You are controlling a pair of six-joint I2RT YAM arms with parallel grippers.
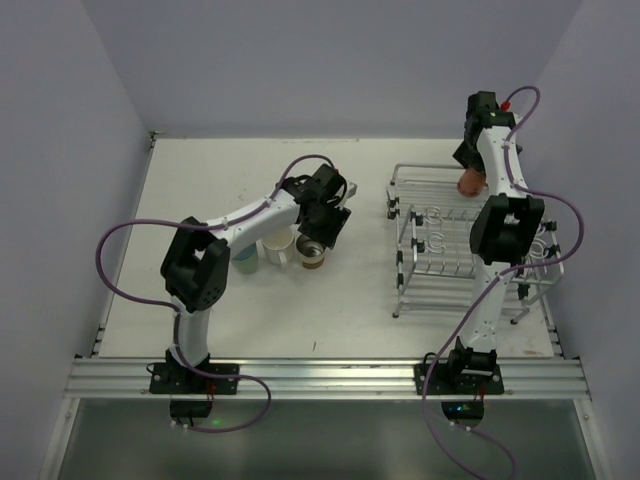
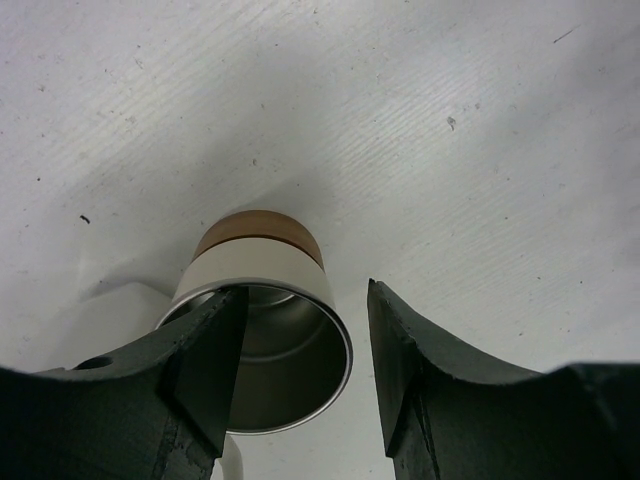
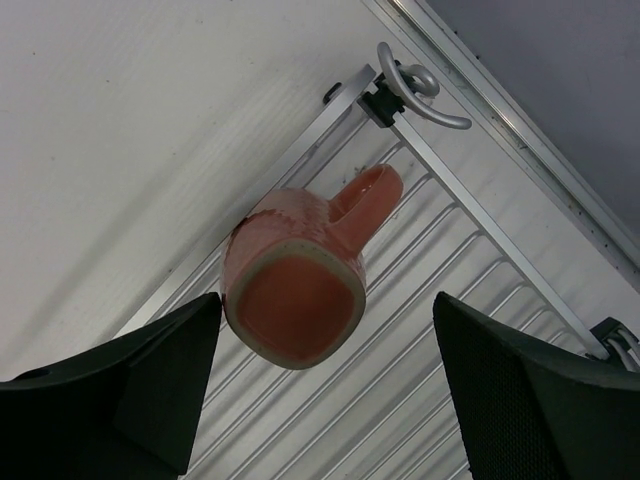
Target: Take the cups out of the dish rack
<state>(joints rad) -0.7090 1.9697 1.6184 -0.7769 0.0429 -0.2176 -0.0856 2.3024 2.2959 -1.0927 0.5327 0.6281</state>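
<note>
While the left gripper is hanging over the cream-tan cup, which is standing on the table beside the white cup, the right gripper is hanging over the salmon-pink cup at the far end of the dish rack. Left wrist view: the fingers are standing apart, one over the mouth and one outside the wall, gripping nothing. Right wrist view: the fingers are standing wide on either side of the inverted cup, probably giving clearance for a body grasp.
</note>
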